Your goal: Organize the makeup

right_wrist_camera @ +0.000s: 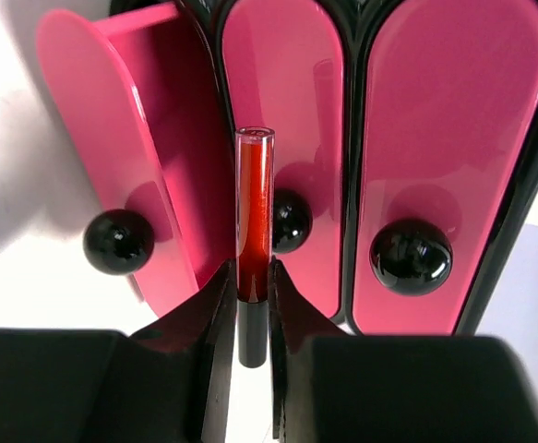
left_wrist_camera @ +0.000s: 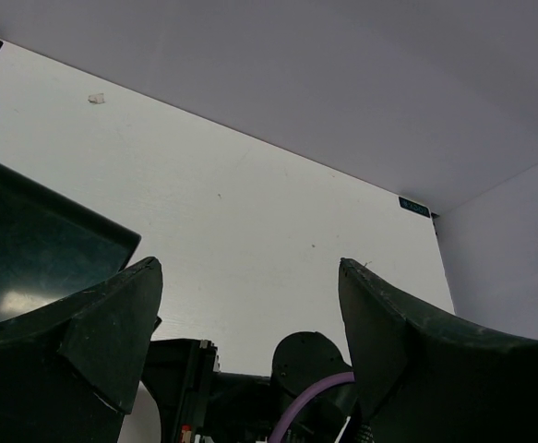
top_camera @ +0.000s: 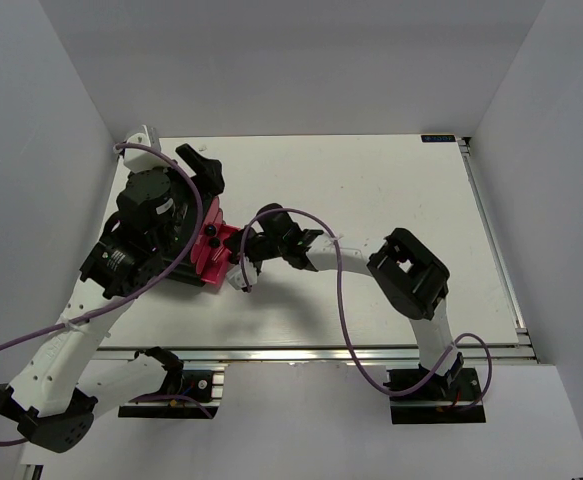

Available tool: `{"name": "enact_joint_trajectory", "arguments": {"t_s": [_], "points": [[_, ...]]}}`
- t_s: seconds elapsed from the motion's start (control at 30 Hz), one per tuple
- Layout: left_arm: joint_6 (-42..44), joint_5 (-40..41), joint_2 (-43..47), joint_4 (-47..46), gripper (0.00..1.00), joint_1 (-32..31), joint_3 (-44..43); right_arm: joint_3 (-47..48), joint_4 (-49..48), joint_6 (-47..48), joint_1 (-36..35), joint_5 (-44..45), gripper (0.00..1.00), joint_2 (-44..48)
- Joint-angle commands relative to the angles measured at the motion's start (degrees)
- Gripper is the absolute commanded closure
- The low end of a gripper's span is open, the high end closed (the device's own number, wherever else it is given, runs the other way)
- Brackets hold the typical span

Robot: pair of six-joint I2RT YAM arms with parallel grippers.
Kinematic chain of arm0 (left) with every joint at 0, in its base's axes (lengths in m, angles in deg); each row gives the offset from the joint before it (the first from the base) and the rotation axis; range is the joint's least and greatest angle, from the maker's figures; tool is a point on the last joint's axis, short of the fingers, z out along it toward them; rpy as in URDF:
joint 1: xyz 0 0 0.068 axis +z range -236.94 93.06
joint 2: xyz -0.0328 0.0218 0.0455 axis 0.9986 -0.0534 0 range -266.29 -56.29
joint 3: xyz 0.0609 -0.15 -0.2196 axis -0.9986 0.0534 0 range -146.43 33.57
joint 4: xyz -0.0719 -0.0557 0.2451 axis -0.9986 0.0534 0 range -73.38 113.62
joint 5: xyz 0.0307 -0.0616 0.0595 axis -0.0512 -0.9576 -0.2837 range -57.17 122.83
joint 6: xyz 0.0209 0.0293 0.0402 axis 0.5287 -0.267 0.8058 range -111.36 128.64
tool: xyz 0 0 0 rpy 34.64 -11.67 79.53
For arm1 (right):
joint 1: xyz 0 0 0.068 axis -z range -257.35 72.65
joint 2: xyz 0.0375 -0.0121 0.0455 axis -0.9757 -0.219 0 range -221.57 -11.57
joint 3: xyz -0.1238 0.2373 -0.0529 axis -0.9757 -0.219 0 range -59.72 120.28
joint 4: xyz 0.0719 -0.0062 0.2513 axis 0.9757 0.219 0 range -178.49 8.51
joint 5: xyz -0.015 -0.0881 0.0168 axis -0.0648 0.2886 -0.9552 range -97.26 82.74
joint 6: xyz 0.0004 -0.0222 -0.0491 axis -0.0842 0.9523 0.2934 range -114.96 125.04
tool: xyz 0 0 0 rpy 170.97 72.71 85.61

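Observation:
My right gripper (right_wrist_camera: 254, 286) is shut on a slim red-and-black makeup stick (right_wrist_camera: 254, 212), which stands up between the fingers just in front of the pink drawers. The leftmost drawer (right_wrist_camera: 112, 138) is pulled out; the middle drawer (right_wrist_camera: 292, 101) and the right drawer (right_wrist_camera: 444, 138) are pushed in. In the top view the right gripper (top_camera: 243, 262) is at the drawer front of the black box (top_camera: 199, 262). My left gripper (left_wrist_camera: 250, 277) is open and empty, held above the box and facing the far table; in the top view it (top_camera: 203, 172) is behind the box. No other makeup shows.
Each drawer has a round black knob, such as the right one (right_wrist_camera: 411, 257). The right arm's wrist and purple cable (left_wrist_camera: 310, 397) pass below the left gripper. White walls enclose the table (top_camera: 391, 190) on three sides, and a metal rail (top_camera: 321, 353) runs along the near edge.

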Motion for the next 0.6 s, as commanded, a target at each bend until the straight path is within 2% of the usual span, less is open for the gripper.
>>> {"name": "enact_joint_trajectory", "arguments": {"t_s": [0.0,0.07,0.17,0.33,0.47,0.57], "points": [[-0.45,0.30,0.77,0.65,0.14,0.23,-0.08,1.69,-4.25,-0.42,-0.85,1.95,1.00,-1.46],[-0.62,0.30,0.76,0.83,0.14,0.23,-0.26,1.61,-5.13,-0.51,-1.29,2.56,1.00,-1.99],[-1.15,0.30,0.85,1.00,0.14,0.23,-0.17,1.78,-5.22,-0.51,-1.38,3.18,0.88,-2.78],[-1.94,-0.05,1.03,1.09,0.14,0.32,0.18,1.96,-5.75,-0.42,-1.46,3.80,0.81,-3.84],[-2.21,0.12,1.20,1.09,0.14,0.32,0.18,1.78,-7.07,-1.56,-1.46,4.15,0.60,-4.01],[-2.03,-0.22,0.85,1.35,0.13,0.32,0.09,1.52,-7.51,-2.27,-1.46,4.59,0.51,-3.84]]}}
